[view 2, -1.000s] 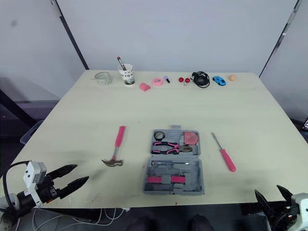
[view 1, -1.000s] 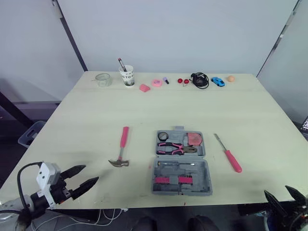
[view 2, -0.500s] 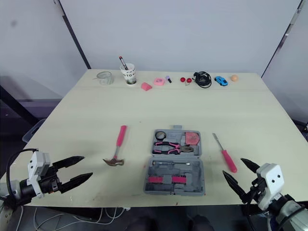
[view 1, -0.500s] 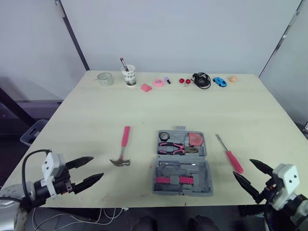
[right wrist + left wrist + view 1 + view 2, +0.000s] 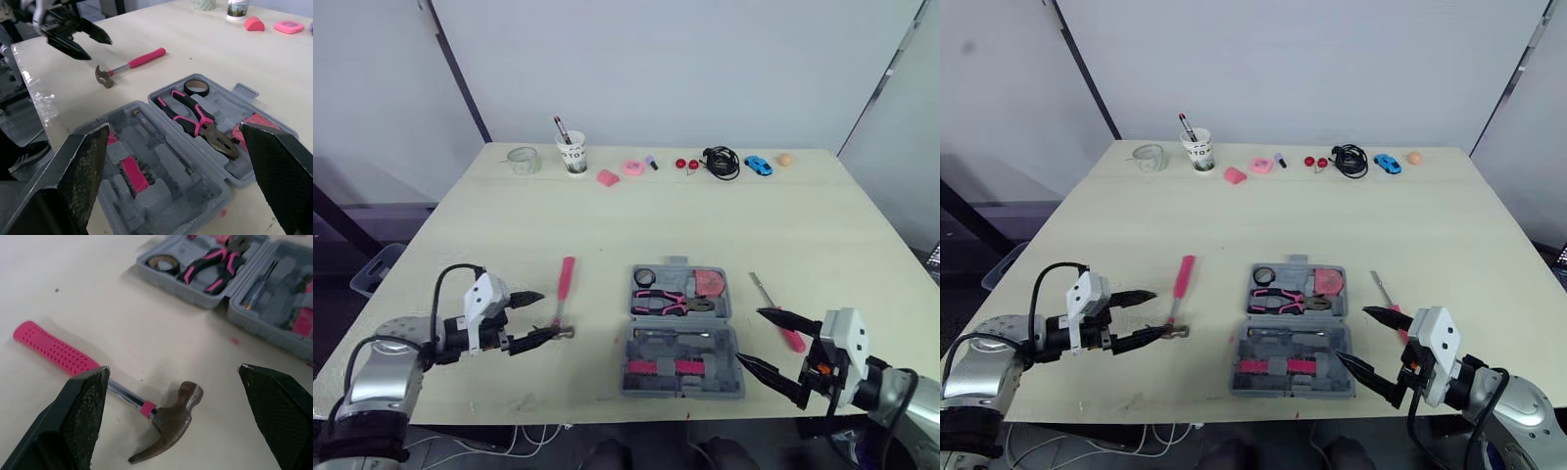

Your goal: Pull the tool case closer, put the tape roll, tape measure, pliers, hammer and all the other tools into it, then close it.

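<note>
Hammer (image 5: pixel 565 291), left fingers (image 5: pixel 533 340) now beside it

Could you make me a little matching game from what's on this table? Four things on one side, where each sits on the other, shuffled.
Things:
1. hammer
2. pliers
3. screwdriver
4. cup

Places:
A. inside the open case
B. at the far edge of the table
C. on the table, left of the case
D. on the table, right of the case

Pairs: 1-C, 2-A, 3-D, 4-B
</note>
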